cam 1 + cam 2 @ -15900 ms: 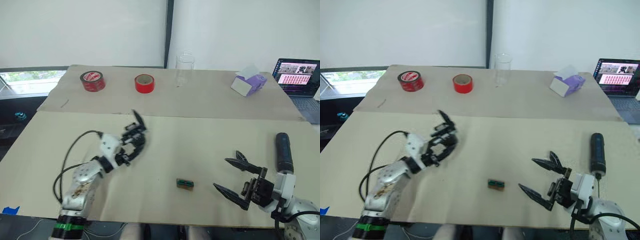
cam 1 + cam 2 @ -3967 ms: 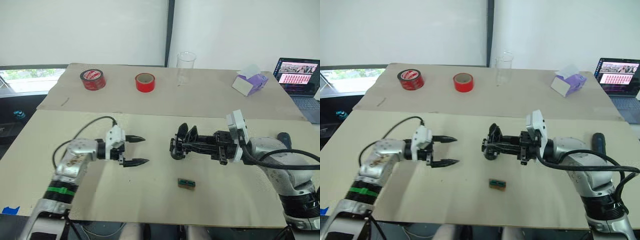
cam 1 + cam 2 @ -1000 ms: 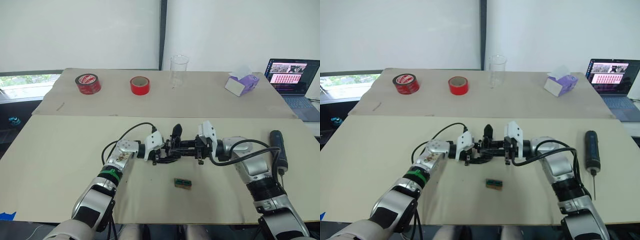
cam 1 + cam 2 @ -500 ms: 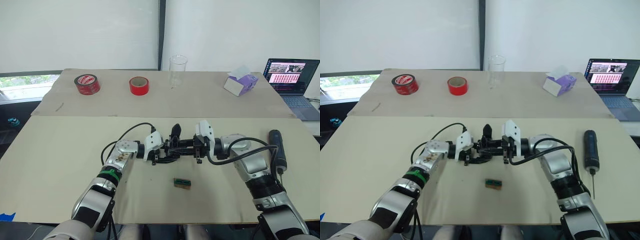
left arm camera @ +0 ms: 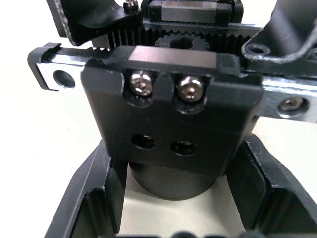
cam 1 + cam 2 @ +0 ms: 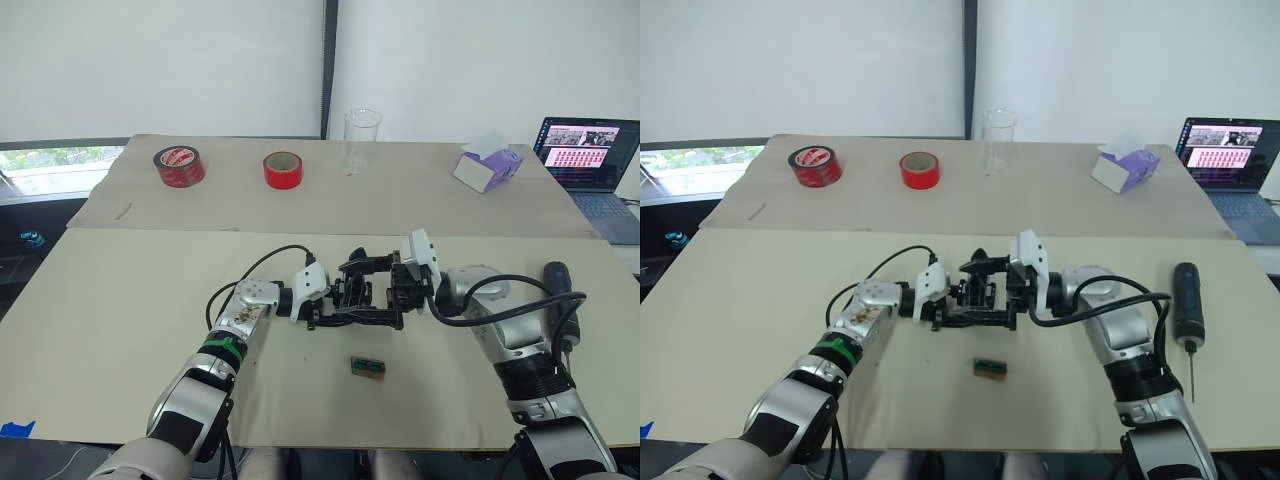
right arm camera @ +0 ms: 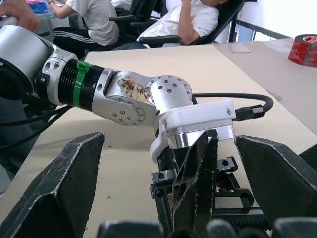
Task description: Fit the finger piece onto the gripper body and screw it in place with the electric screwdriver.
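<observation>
You are still at the fitting stage, by my reading — the chunky black mechanical gripper body (image 6: 362,293) sits mid-table between your two grippers, and the thick black pen-shaped electric screwdriver (image 6: 1186,293) lies untouched beside your right arm. The left gripper (image 6: 328,303) is clamped on the body's base; the right gripper (image 6: 388,292) stands spread, its fingers either side of the upright finger piece (image 7: 195,186) — no screws driven yet.

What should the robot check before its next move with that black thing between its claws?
1. Chunky black mechanical gripper body sits between both claws: ok.
2. Firm hold by the left claw: cannot tell.
3. Open right claw: ok.
4. Small flat black finger piece fitted on: cannot tell.
5. Thick black pen-shaped electric screwdriver picked up: not ok, it lies on the tan table, to the robot's right.
</observation>
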Robot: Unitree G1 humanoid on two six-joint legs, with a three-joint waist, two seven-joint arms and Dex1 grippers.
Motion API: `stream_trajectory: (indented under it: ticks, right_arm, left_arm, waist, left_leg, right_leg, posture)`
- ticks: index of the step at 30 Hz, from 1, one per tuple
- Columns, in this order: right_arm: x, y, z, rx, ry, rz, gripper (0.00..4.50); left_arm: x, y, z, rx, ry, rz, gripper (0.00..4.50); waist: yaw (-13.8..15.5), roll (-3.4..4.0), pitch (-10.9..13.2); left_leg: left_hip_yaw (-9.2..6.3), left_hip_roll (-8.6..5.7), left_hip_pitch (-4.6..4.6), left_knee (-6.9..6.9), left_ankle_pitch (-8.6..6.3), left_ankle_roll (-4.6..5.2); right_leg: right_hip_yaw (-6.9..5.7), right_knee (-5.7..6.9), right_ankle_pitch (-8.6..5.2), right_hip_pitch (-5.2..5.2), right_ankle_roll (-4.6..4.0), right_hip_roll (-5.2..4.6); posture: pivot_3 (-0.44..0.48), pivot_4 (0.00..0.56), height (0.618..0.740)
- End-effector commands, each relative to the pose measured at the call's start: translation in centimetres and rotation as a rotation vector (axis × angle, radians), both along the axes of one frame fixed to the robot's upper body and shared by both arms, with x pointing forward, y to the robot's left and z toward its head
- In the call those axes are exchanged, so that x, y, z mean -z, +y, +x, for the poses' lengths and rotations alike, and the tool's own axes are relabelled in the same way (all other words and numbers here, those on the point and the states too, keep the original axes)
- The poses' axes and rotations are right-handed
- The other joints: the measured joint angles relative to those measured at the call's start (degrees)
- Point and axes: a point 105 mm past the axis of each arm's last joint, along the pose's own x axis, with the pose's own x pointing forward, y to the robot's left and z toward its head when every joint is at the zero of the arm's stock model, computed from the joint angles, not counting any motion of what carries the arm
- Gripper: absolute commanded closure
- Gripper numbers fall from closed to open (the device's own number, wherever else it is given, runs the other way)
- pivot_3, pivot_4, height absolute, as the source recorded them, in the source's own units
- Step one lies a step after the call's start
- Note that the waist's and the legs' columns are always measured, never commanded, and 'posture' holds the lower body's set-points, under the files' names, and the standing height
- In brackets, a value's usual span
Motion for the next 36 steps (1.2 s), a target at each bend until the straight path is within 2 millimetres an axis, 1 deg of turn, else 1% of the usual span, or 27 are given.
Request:
stream_trajectory:
  ticks: [1,2,3,4,5,8,10,11,12,13,14,15,16,17,19,20,21,23,25,26,28,31,34,35,36]
  right_arm:
    - [-2.8,-0.3,-1.3,-0.044,-0.09,0.051,0.0]
    - [-3.1,-0.4,-1.6,-0.048,-0.097,0.054,0.0]
    - [-3.4,-0.6,-1.8,-0.045,-0.11,0.057,0.0]
    - [-3.7,-0.8,-2.0,-0.038,-0.122,0.06,0.0]
    - [-4.4,-1.3,-2.1,-0.01,-0.14,0.07,0.0]
    - [-5.7,-2.7,-2.4,0.048,-0.152,0.086,0.0]
    - [-6.5,-5.0,-2.8,0.151,-0.172,0.079,0.0]
    - [-6.8,-5.7,-3.0,0.186,-0.183,0.073,0.0]
    - [-7.0,-7.1,-3.3,0.253,-0.178,0.075,0.0]
    - [-7.1,-7.9,-3.5,0.295,-0.172,0.076,0.0]
    - [-7.2,-8.8,-3.8,0.345,-0.182,0.081,0.0]
    - [-7.3,-9.9,-4.1,0.408,-0.182,0.091,0.0]
    - [-6.9,-11.4,-4.6,0.493,-0.205,0.07,0.0]
    - [-6.6,-12.5,-5.1,0.552,-0.221,0.05,0.0]
    - [-6.7,-16.3,-6.0,0.8,-0.247,0.105,0.0]
    - [-6.1,-17.8,-6.9,0.894,-0.242,0.104,0.0]
    - [-5.6,-19.2,-7.8,0.989,-0.237,0.118,0.0]
    - [-4.6,-22.1,-9.6,1.193,-0.236,0.138,0.0]
    - [-2.9,-23.8,-11.7,1.305,-0.192,0.107,0.0]
    - [-1.8,-24.2,-12.7,1.337,-0.157,0.076,0.0]
    - [0.0,-25.4,-14.6,1.424,-0.093,0.034,0.0]
    - [1.9,-26.2,-16.3,1.501,-0.025,-0.018,0.0]
    - [2.8,-26.6,-16.6,1.573,0.019,-0.064,0.0]
    - [3.7,-27.4,-16.5,1.651,0.142,-0.074,0.0]
    - [4.2,-27.7,-16.2,1.689,0.234,-0.087,0.0]
  left_arm:
    - [1.8,0.7,-0.2,-0.041,0.085,0.041,0.89]
    - [1.8,0.8,-0.1,-0.044,0.063,0.042,0.36]
    - [1.7,0.8,-0.1,-0.048,0.044,0.044,0.04]
    - [1.6,1.0,0.0,-0.055,0.032,0.038,0.04]
    - [1.4,1.6,-0.1,-0.057,0.028,0.027,0.04]
    - [1.0,2.9,-0.3,-0.064,0.019,0.007,0.04]
    - [0.2,5.1,-0.7,-0.081,0.005,-0.022,0.04]
    - [-0.1,5.8,-1.0,-0.086,0.004,-0.03,0.04]
    - [-1.2,6.8,-1.7,-0.06,-0.013,-0.092,0.04]
    - [-2.0,7.4,-2.3,-0.038,-0.028,-0.133,0.04]
    - [-2.6,8.1,-3.1,-0.015,0.0,-0.171,0.04]
    - [-3.4,9.1,-3.5,-0.021,-0.034,-0.186,0.04]
    - [-4.3,10.0,-3.9,-0.028,-0.059,-0.185,0.04]
    - [-4.9,10.6,-4.3,-0.031,-0.078,-0.183,0.04]
    - [-8.2,10.3,-5.4,0.005,-0.162,-0.217,0.04]
    - [-9.8,10.0,-5.7,0.011,-0.185,-0.252,0.04]
    - [-11.0,9.8,-6.1,0.022,-0.197,-0.27,0.04]
    - [-12.9,9.4,-6.2,0.01,-0.158,-0.316,0.04]
    - [-14.6,8.3,-6.6,0.045,-0.153,-0.347,0.04]
    - [-15.2,7.7,-6.9,0.078,-0.165,-0.346,0.04]
    - [-15.9,6.9,-7.5,0.126,-0.171,-0.35,0.04]
    - [-16.2,6.6,-7.8,0.161,-0.163,-0.344,0.04]
    - [-16.4,6.4,-7.9,0.18,-0.17,-0.331,0.04]
    - [-16.5,6.3,-7.9,0.182,-0.171,-0.332,0.04]
    - [-16.5,6.2,-7.9,0.183,-0.17,-0.334,0.04]
  waist:
    - [0.06,0.0,0.0]
    - [0.1,0.0,0.0]
    - [0.18,0.0,0.0]
    - [0.21,0.0,0.0]
    - [0.22,0.0,0.0]
    - [0.06,0.0,0.0]
    - [-0.23,-0.01,0.01]
    - [-0.34,0.0,0.02]
    - [-0.56,0.0,0.02]
    - [-0.59,0.0,0.03]
    - [-0.64,0.0,0.04]
    - [-0.59,0.01,0.06]
    - [-0.45,0.02,0.1]
    - [0.03,0.0,0.17]
    - [0.99,-0.01,0.23]
    - [1.86,-0.01,0.24]
    - [2.32,0.0,0.24]
    - [2.99,0.05,0.25]
    - [2.83,0.15,0.28]
    - [2.75,0.18,0.29]
    - [2.33,0.21,0.28]
    - [0.87,0.33,0.26]
    - [0.24,0.34,0.26]
    - [0.11,0.34,0.26]
    - [0.06,0.33,0.27]
  left_leg:
    - [0.0,0.0,0.0,0.0,0.0,0.0]
    - [0.0,0.0,0.0,0.0,0.0,0.0]
    - [0.0,0.0,0.0,0.0,0.0,0.0]
    - [-0.01,0.0,0.0,0.0,0.0,0.0]
    - [-0.01,0.0,0.0,0.0,0.0,0.0]
    - [-0.01,0.01,-0.01,-0.02,0.0,0.0]
    - [-0.01,0.04,-0.01,-0.11,0.01,-0.03]
    - [-0.01,0.07,0.0,-0.15,0.01,-0.06]
    - [-0.01,0.11,-0.01,-0.2,0.02,-0.1]
    - [0.0,0.14,0.01,-0.25,0.03,-0.18]
    - [0.0,0.16,-0.02,-0.29,0.05,-0.23]
    - [0.01,0.18,0.03,-0.43,0.08,-0.28]
    - [0.0,0.18,0.03,-0.5,0.12,-0.36]
    - [-0.03,0.18,0.02,-0.51,0.15,-0.39]
    - [-0.09,0.17,-0.03,-0.5,0.18,-0.44]
    - [-0.11,0.16,-0.08,-0.49,0.18,-0.45]
    - [-0.2,0.09,-0.2,-0.48,0.2,-0.45]
    - [-0.18,0.0,-0.12,-0.47,0.16,-0.41]
    - [-0.15,-0.05,-0.06,-0.45,0.07,-0.47]
    - [-0.07,-0.09,-0.01,-0.45,0.04,-0.41]
    - [-0.04,-0.11,0.03,-0.46,0.05,-0.39]
    - [0.02,-0.08,0.15,-0.51,0.18,-0.21]
    - [0.08,-0.08,0.36,-0.81,0.28,-0.37]
    - [0.1,-0.08,0.43,-0.9,0.3,-0.41]
    - [0.1,-0.07,0.46,-0.96,0.32,-0.45]
  right_leg:
    - [0.01,0.0,0.0,-0.01,0.0,0.0]
    - [0.01,0.0,0.0,0.0,0.0,0.0]
    - [0.01,0.0,0.0,0.0,0.0,0.0]
    - [0.0,-0.01,0.0,0.0,0.0,0.0]
    - [0.01,-0.01,0.0,0.0,0.0,-0.01]
    - [0.02,-0.01,0.0,-0.04,0.0,-0.02]
    - [0.05,-0.03,-0.01,-0.08,-0.02,-0.02]
    - [0.06,-0.03,-0.03,-0.1,-0.05,-0.02]
    - [0.06,-0.03,-0.04,-0.13,-0.08,-0.03]
    - [0.07,-0.03,-0.06,-0.14,-0.11,-0.04]
    - [0.06,-0.03,-0.07,-0.19,-0.13,-0.04]
    - [0.09,-0.05,-0.08,-0.19,-0.15,-0.05]
    - [0.07,-0.06,-0.1,-0.21,-0.17,-0.04]
    - [0.04,-0.06,-0.1,-0.22,-0.17,-0.02]
    - [0.0,-0.09,-0.12,-0.2,-0.17,0.04]
    - [-0.06,-0.1,-0.12,-0.2,-0.15,0.07]
    - [-0.06,-0.11,-0.14,-0.19,-0.12,0.03]
    - [0.05,-0.15,-0.26,-0.08,0.15,-0.05]
    - [0.14,-0.18,-0.37,0.02,0.43,-0.02]
    - [0.24,-0.16,-0.38,0.05,0.48,-0.02]
    - [0.27,-0.15,-0.38,0.05,0.52,0.05]
    - [0.39,-0.11,-0.41,0.04,0.51,0.17]
    - [0.54,-0.1,-0.51,0.04,0.35,0.25]
    - [0.6,-0.1,-0.62,0.04,0.17,0.27]
    - [0.62,-0.09,-0.65,0.04,0.12,0.29]
  posture:
    - [0.0,0.15,0.74]
    - [0.0,0.15,0.74]
    - [0.0,0.15,0.74]
    - [0.0,0.15,0.74]
    - [0.0,0.15,0.74]
    - [0.0,0.15,0.74]
    - [0.0,0.15,0.74]
    - [0.0,0.15,0.74]
    - [0.0,0.15,0.74]
    - [0.0,0.15,0.74]
    - [0.0,0.15,0.74]
    - [0.0,0.15,0.74]
    - [0.0,0.15,0.74]
    - [0.0,0.15,0.74]
    - [0.0,0.15,0.74]
    - [0.0,0.15,0.74]
    - [0.0,0.15,0.74]
    - [0.0,0.15,0.74]
    - [0.0,0.15,0.74]
    - [0.0,0.15,0.74]
    - [0.0,0.15,0.74]
    - [0.0,0.15,0.74]
    - [0.0,0.15,0.74]
    - [0.0,0.15,0.74]
    - [0.0,0.15,0.74]
